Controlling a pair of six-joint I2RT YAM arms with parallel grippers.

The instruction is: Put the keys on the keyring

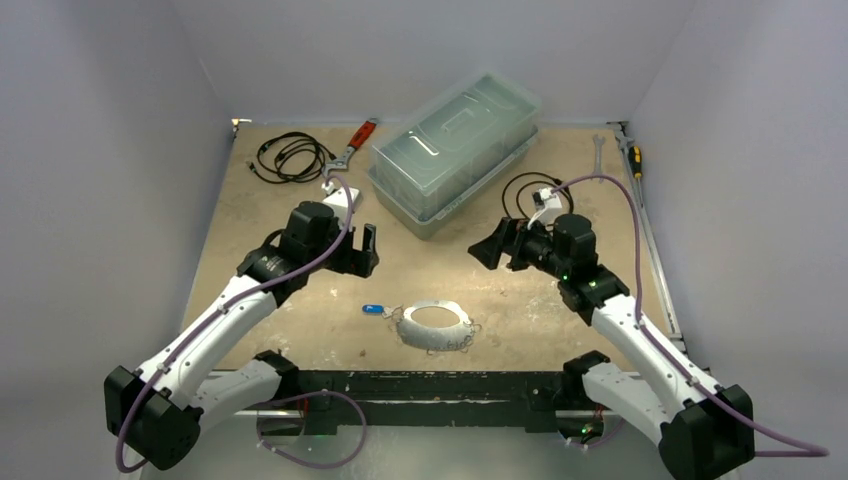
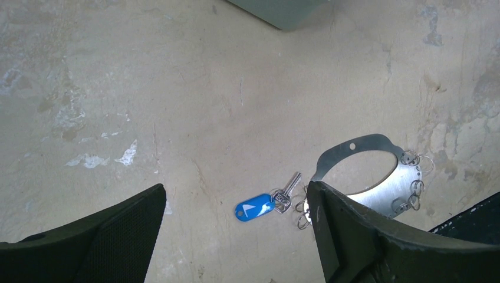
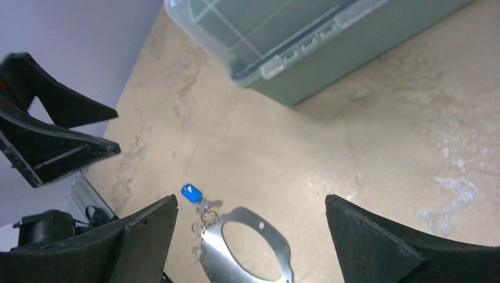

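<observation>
We found the flat silvery metal keyring [image 1: 430,341] lying on the tan table [image 1: 560,300] toward six o'clock, with small wire rings along its rim. A small silver key with a bright blue plastic tag [image 1: 373,309] lay just beside it at nine o'clock. The left end effector [image 1: 358,252] and right end effector [image 1: 500,245] hovered above the table, fingers spread wide, holding nothing.

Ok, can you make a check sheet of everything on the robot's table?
Surface: worn, stained tan table.
Job's things: keyring lies flat near the front edge, small rings on its rim; blue-tagged key beside it, linked or not unclear.
Clutter: clear lidded box, red-handled wrench, spanner, screwdriver.
Grippers: left gripper and right gripper open, empty, above the table.
Cables: black coil back left, another by the right arm; purple cables along the arms.
Surroundings: plain pale walls.
</observation>
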